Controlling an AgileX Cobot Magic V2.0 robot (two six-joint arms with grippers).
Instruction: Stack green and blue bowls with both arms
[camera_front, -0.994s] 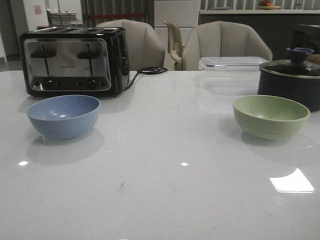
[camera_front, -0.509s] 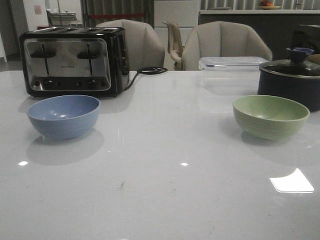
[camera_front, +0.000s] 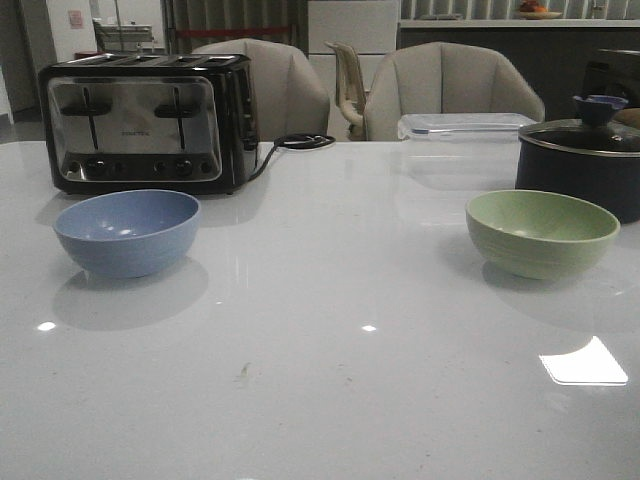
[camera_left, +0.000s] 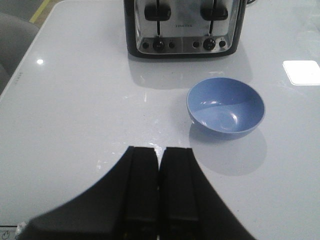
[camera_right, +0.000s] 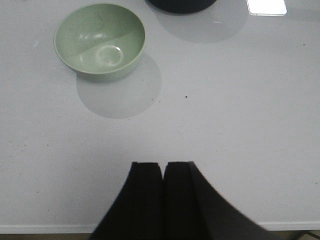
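Here the left gripper (camera_left: 159, 152) had its fingers pressed together, holding nothing; the blue bowl (camera_left: 225, 107) sat upright on the white table (camera_front: 330, 380), well ahead of the fingertips, with the toaster (camera_left: 184, 26) beyond it. Likewise the right gripper (camera_right: 163, 167) was closed and empty, the green bowl (camera_right: 100, 40) well ahead, apart from the dark pot (camera_front: 585, 165).

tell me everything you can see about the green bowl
The green bowl is a plain, round, matte bowl in pale sage green, likely plastic or ceramic, with faint rings around its outer wall. It stands upright and empty on the white table, on the robot's right, just in front of the dark lidded pot and apart from it. Nothing touches it but the table; the right claw, shut, is well short of it.
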